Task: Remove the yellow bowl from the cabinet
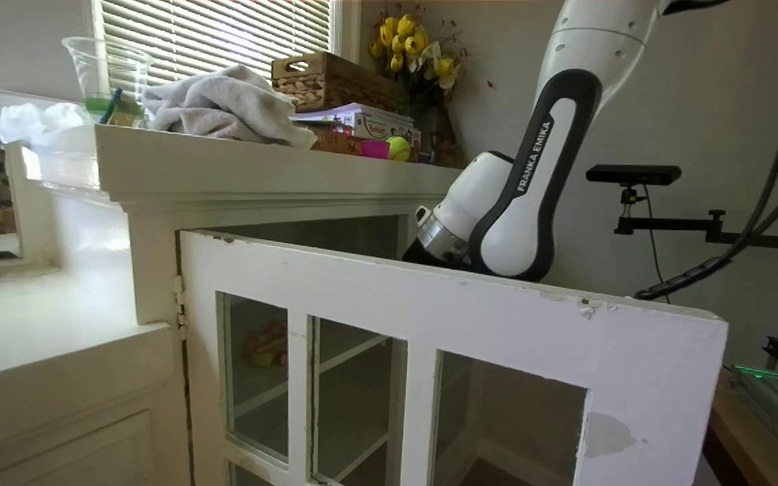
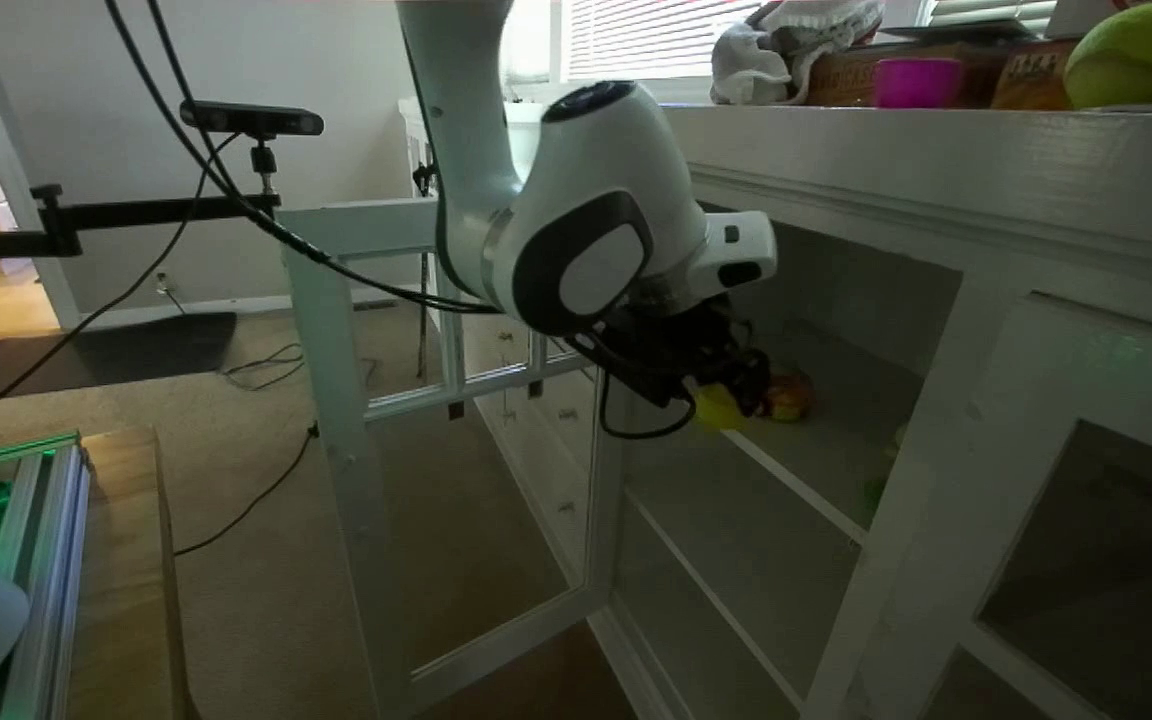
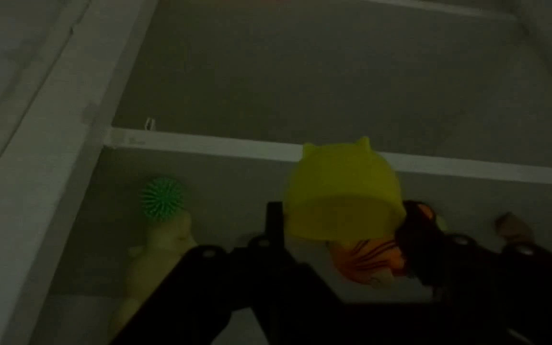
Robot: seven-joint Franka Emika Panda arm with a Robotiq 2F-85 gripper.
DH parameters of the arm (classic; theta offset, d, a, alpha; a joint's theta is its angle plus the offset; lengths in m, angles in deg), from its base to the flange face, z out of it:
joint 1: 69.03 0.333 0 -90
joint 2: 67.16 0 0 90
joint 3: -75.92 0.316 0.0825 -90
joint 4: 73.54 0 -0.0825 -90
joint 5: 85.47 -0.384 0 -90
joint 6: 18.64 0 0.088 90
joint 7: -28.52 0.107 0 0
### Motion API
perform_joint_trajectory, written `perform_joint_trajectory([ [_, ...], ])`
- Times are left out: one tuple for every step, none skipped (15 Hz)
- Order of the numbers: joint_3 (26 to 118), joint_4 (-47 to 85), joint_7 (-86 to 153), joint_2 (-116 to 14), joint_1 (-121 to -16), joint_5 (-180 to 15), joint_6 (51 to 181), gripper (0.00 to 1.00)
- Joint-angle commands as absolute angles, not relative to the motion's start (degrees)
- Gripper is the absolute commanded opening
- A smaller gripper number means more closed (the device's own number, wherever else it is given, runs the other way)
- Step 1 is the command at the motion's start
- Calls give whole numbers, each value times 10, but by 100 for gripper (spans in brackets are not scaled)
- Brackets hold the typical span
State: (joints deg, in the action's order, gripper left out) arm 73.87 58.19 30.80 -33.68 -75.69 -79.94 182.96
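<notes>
Pincer [image 3: 343, 218] was gripping the yellow bowl [image 3: 345, 172], dark fingers [image 3: 274, 223] against both sides near the rim, open side turned back toward the pincer, two small nubs on the opposite end. So the bowl sat between the pincer's fingertips, at the opening of the cabinet [image 2: 936, 180], near the front edge of the shelf [image 3: 237, 147]; couldn't tell whether fully clear of it. Wrist view was very dark. Past the bowl, between the fingers as seen there: an orange toy [image 3: 364, 261] with black stripes, on the shelf. Left of the pincer, same view: spiky green ball [image 3: 162, 197], pale yellow toy [image 3: 154, 263] just beside it, too dim to say what kind. White Franka arm [image 1: 531, 182] slanted down to the pincer from above. Glass-paned door [image 1: 362, 297] stood open, hiding the pincer in an exterior view. On the counter [image 1: 281, 162], the cabinet's flat top, higher than the pincer: grey towel [image 1: 227, 104], clear plastic cup [image 1: 109, 64], wicker basket [image 1: 342, 84], yellow flowers [image 1: 402, 42] near the basket. Pink cup [image 1: 374, 149] and tennis ball [image 1: 399, 148] were up there too, visible in both exterior views. Black camera [image 1: 632, 175] on a mount, well apart from the pincer.
</notes>
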Motion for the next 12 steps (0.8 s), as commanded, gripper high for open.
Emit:
perform_joint_trajectory([
  [758,707,302,-448,-775,-791,1801,35],
  [763,728,305,-475,-777,-791,1786,35],
  [767,745,306,-501,-779,-790,1769,35],
  [776,762,308,-532,-785,-783,1746,35],
  [788,775,316,-561,-796,-766,1721,35],
  [804,786,314,-589,-806,-755,1691,35],
  [826,791,315,-612,-820,-746,1664,35],
  [861,794,316,-633,-842,-739,1638,35],
  [894,793,311,-649,-857,-747,1619,35],
  [926,788,299,-660,-866,-772,1603,35],
  [952,778,284,-668,-867,-802,1589,35],
  [969,769,267,-673,-864,-833,1580,35],
])
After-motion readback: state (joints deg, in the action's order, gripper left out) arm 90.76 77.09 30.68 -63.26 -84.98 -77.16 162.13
